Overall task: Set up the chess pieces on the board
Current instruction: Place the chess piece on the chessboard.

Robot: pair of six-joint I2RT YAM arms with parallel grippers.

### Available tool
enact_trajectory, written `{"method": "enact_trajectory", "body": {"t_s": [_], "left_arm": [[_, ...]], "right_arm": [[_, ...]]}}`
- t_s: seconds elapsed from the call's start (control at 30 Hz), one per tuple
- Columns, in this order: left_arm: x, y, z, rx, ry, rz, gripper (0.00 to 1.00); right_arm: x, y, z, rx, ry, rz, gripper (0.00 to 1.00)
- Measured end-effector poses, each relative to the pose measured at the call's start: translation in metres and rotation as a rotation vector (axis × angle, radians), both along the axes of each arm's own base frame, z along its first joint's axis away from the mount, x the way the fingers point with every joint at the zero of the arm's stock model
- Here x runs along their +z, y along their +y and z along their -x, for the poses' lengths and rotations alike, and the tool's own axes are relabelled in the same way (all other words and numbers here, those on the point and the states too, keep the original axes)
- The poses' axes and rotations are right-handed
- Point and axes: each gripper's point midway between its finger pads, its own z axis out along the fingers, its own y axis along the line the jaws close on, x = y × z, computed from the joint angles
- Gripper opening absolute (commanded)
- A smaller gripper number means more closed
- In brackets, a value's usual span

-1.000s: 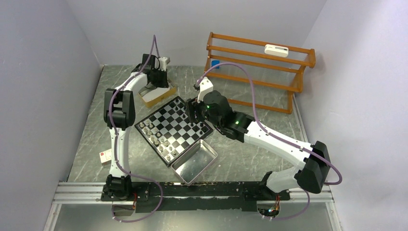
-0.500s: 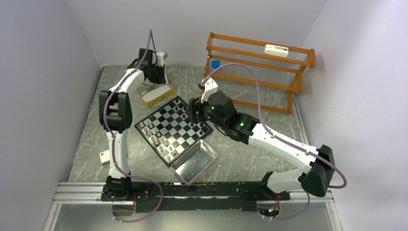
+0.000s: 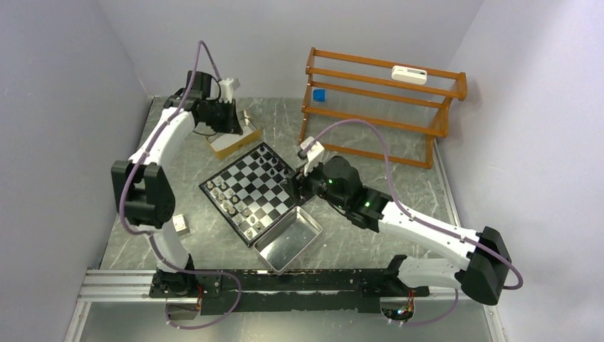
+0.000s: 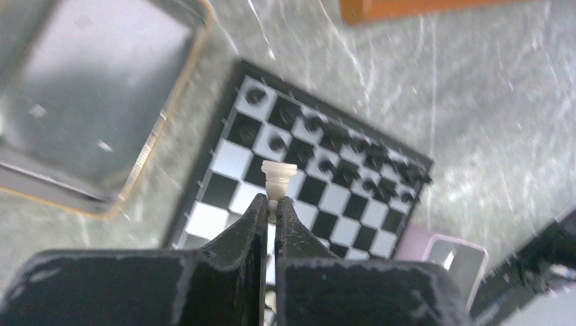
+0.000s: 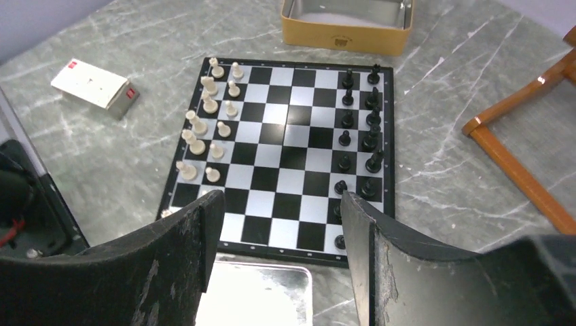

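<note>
The board point(image 3: 261, 187) lies tilted at mid-table, also seen in the right wrist view point(image 5: 289, 136) and left wrist view point(image 4: 229, 159). Cream chess pieces point(image 5: 204, 122) fill its two left rows and black chess pieces point(image 5: 370, 139) its two right rows. My left gripper point(image 4: 272, 204) is shut on a cream piece point(image 4: 277, 176) and hangs high above the board's far corner, next to the gold box point(image 3: 231, 142). My right gripper point(image 5: 282, 204) is open and holds nothing. It hovers over the board's near edge, above the metal tray point(image 5: 261, 295).
The shiny metal tray point(image 3: 288, 239) touches the board's near right side. A wooden rack point(image 3: 377, 100) with a blue cube point(image 3: 318, 95) stands at the back right. A small white-and-red box point(image 5: 95, 85) lies left of the board. Walls close in on both sides.
My left arm has lifted up and swung left from the gold box, carrying the cream piece. My right gripper has drawn back a little toward the board's near right edge.
</note>
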Motion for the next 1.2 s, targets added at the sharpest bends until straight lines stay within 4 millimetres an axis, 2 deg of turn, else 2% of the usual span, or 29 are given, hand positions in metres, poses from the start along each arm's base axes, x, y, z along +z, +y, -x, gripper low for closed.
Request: {"method": "enact_trajectory", "body": {"t_s": [0.1,0.2,0.37,0.47,0.6,0.8,1.2], "left_arm": [[-0.003,-0.003,0.041,-0.025,0.06,0.026,0.05],[-0.005,-0.009,0.073,-0.057,0.091,0.029,0.05],[-0.003,-0.032,0.126,-0.159,0.118,0.065,0.05],[-0.002,-0.047,0.153,-0.229,0.137,0.092,0.05],[-0.003,-0.058,0.174,-0.287,0.158,0.117,0.05],[0.01,-0.064,0.189,-0.329,0.148,0.152,0.05],[0.019,-0.077,0.21,-0.394,0.15,0.163,0.05]], "right_arm": [[-0.005,-0.007,0.006,0.047,-0.093,0.016,0.66],[-0.008,-0.009,0.008,0.096,-0.197,0.044,0.64],[-0.017,0.002,0.007,0.201,-0.311,0.136,0.56],[-0.023,0.01,0.008,0.268,-0.382,0.187,0.56],[-0.029,0.022,0.005,0.352,-0.498,0.255,0.61],[-0.057,0.034,0.009,0.487,-0.608,0.399,0.61],[-0.044,0.046,0.011,0.556,-0.8,0.476,0.59]]}}
